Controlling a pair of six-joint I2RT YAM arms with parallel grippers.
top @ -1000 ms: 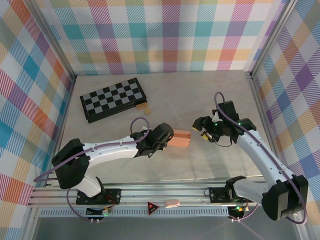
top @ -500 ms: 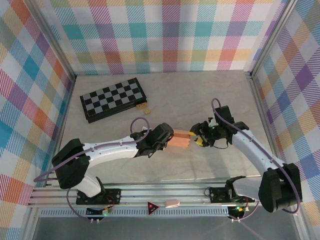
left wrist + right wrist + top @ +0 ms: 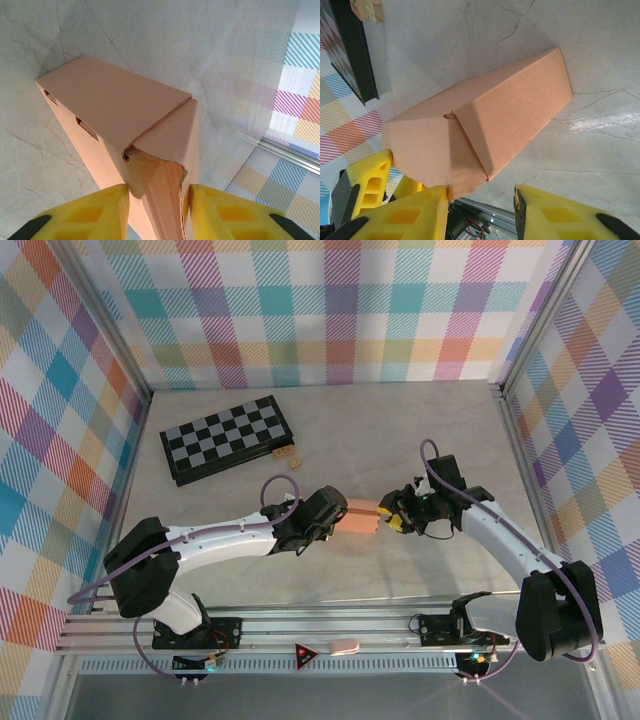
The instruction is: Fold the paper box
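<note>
Top external: paper box [image 3: 362, 517] lengthwise left-right

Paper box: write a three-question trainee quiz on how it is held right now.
1. True or false: the box is a flat, unfolded sheet.
2. Which gripper is clamped on one end of the box? A. left gripper B. right C. neither
3. Fill in: in the right wrist view, the jaws of the right gripper stand ____, with a gap between one finger and the box.

Key: 1 false, it is already a closed rectangular shape; 2 A; 3 open.
</note>
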